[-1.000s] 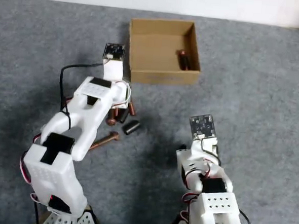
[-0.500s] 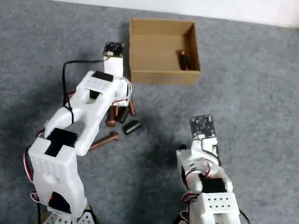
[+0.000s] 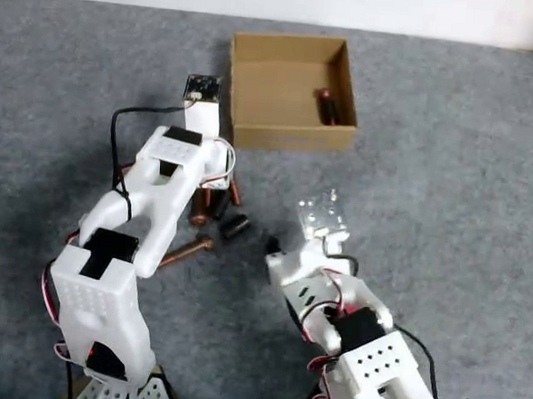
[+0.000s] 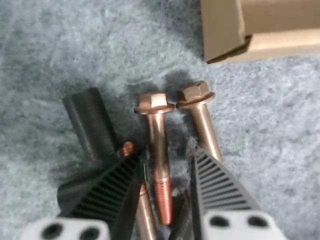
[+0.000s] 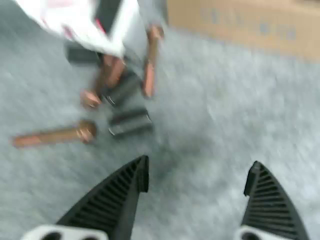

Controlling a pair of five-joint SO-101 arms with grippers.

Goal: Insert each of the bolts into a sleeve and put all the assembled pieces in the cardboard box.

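While L fingers [image 4: 112, 187] sit apart astride a bolt [image 4: 156, 150], R fingers [image 5: 117, 195] wide apart over carpet [image 5: 210, 130]

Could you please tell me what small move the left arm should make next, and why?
Probably close the left gripper on the bolt. Its shaft lies on the carpet between the open jaws, so a squeeze should catch it. The second bolt and the black sleeve lie just outside the jaws.
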